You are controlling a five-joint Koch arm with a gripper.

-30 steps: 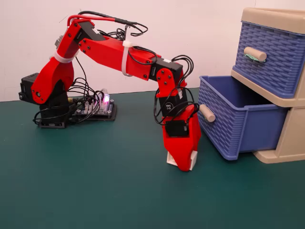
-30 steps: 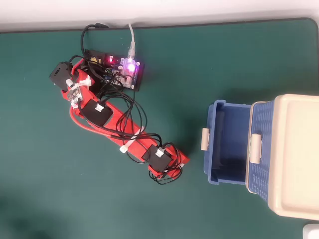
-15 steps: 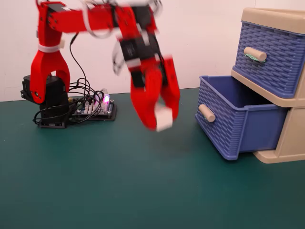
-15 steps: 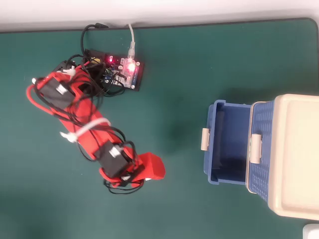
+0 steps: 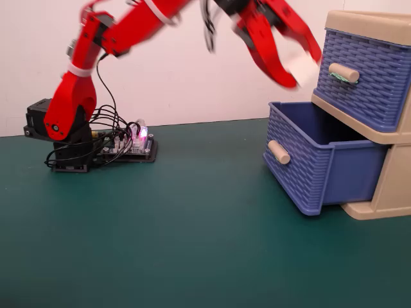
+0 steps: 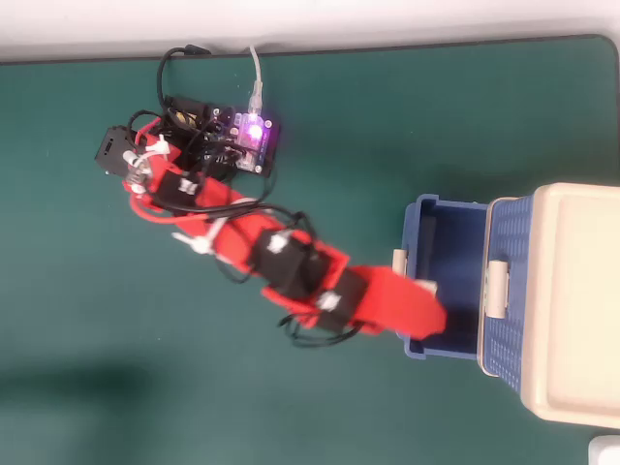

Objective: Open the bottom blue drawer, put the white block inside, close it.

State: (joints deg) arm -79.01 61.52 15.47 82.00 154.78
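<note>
Bottom blue drawer (image 5: 321,160) pulled out of beige frame (image 5: 385,186), cavity open upward, handle (image 5: 279,152) facing arm. Red arm (image 6: 281,262) raised high, stretched toward drawer. Claw (image 5: 292,67) motion-blurred, above drawer's front edge in fixed view; in overhead view claw (image 6: 426,315) overlaps drawer's front wall. White block (image 5: 297,63) seen between claw tips, gripped, airborne, not inside drawer. Upper drawer (image 5: 363,77) shut. Green table (image 5: 192,244) bare in front of drawer; controller board (image 6: 242,136) near arm base, well apart.
</note>
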